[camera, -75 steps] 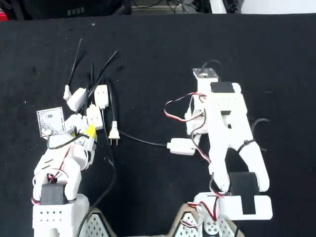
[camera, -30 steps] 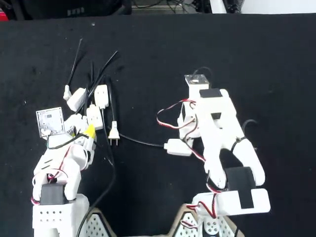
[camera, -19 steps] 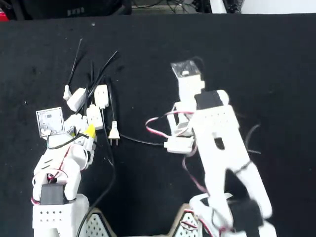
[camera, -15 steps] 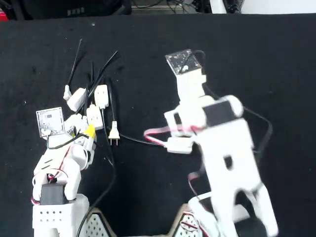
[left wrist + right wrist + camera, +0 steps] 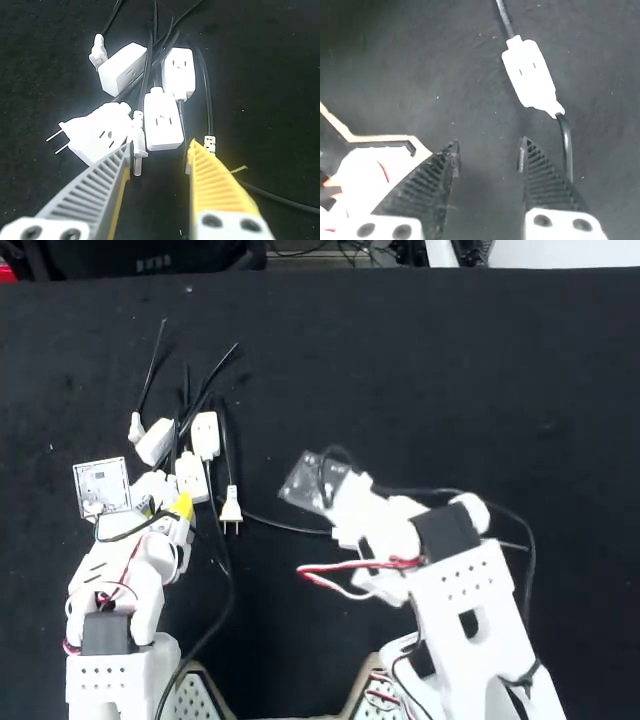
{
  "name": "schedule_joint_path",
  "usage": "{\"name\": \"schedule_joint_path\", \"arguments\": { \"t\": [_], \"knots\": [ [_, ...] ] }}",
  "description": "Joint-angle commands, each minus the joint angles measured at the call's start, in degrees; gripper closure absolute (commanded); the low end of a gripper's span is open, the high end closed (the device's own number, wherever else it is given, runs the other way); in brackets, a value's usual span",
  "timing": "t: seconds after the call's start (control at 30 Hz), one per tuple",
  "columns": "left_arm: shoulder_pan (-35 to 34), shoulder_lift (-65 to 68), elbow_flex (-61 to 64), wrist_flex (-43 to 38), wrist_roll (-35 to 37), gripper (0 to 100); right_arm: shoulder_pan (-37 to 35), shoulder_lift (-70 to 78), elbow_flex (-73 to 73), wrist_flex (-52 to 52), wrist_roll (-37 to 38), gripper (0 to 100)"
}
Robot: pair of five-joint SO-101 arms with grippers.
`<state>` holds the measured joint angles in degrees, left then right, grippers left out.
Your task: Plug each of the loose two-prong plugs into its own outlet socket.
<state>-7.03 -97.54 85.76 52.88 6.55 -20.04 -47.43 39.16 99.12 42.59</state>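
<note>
Over the last couple of sec. the right arm [image 5: 440,540] has left its upright rest on the table's [image 5: 520,370] right side. It reached out, then swung in and rose toward centre. Its wrist now hangs over the spot where the inline socket [image 5: 530,75] lies partway along its black cord. The right gripper [image 5: 489,146] is partly open w/ nothing between the jaws. The inline socket sits just ahead of the fingertips, slot face up, untouched. In the high view it is mostly under the arm, so its pose there is hard to make out.

The left arm has not budged. The left gripper [image 5: 160,147] is likewise open and empty, its fingers low on either side of the near end of the near socket [image 5: 161,120] in the cluster at the table's left. A second socket [image 5: 178,72] and a third socket [image 5: 122,67] lie beyond it, and a pronged adapter [image 5: 90,132] sits just beside the grey finger. The loose plug [image 5: 231,508] lies just right of the cluster, prongs toward the robot, unmoved.

For the task: nothing is plugged in yet. The right arm looks to be setting up a grab on the inline socket, prob. to pair it w/ a plug. It needs a small advance before the jaws can close on the body.
</note>
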Motion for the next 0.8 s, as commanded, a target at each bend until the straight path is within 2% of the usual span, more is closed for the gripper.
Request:
{"name": "schedule_joint_path", "arguments": {
  "t": [0.0,0.17,0.33,0.53,0.77],
  "knots": [
    [-0.4,-0.4,-1.4,-0.3,-0.5,81,3.2,-0.7,2.8,1.1,6.2,82.8],
    [-0.4,-0.4,-1.4,-0.3,-0.5,81,13.7,4.0,12.6,-8.4,11.5,82.8],
    [-0.4,-0.4,-1.4,-0.3,-0.5,81,22.2,7.1,13.4,-17.5,13.6,82.2],
    [-0.4,-0.4,-1.4,-0.3,-0.5,81,21.5,10.2,13.1,-23.7,13.5,71.6],
    [-0.4,-0.4,-1.4,-0.3,-0.5,81,17.2,10.8,13.1,-25.9,13.6,71.3]
  ]
}}
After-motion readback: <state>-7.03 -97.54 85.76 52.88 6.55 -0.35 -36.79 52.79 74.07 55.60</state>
